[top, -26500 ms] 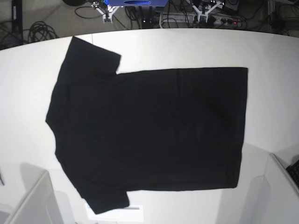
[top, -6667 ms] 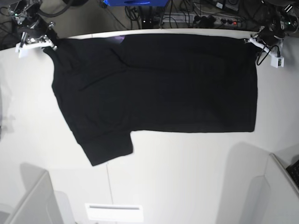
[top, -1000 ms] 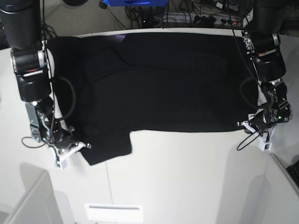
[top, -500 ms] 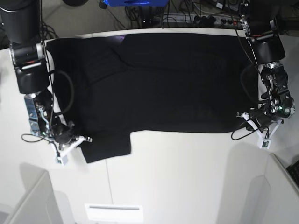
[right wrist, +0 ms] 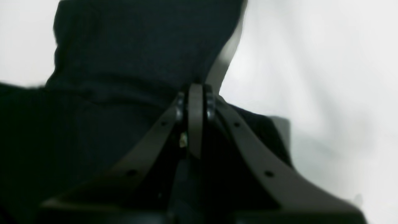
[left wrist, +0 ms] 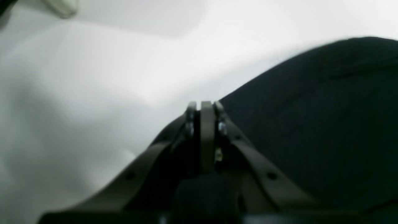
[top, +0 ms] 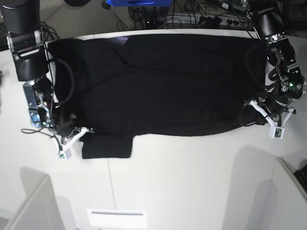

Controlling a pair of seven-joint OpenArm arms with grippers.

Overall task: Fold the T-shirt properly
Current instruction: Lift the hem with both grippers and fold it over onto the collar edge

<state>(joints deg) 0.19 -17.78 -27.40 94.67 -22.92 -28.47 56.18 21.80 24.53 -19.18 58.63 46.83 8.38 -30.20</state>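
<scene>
Right at your right gripper (top: pixel 85 130), jaws pinched tight, you've got the T-shirt (top: pixel 163 81) by its shoulder, and the sleeve now lies squarer and higher than it did a second ago, when it splayed out at an angle. The right wrist view shows the jaws closed flat together with black cloth bunched around and behind them, so read that as a pinch on the shoulder. Across from it, your left gripper (top: pixel 253 118) is clamped just as narrow on the bottom hem corner; a second ago that corner sat lower, and now it has come up. Beyond both claws, the shirt body stretches dark and flat toward the far edge of the white table (top: pixel 182 182), the near edge bowing slightly between your two grips. Both near corners are lifting, so the fold away from you looks underway. Keep both sides rising evenly.
</scene>
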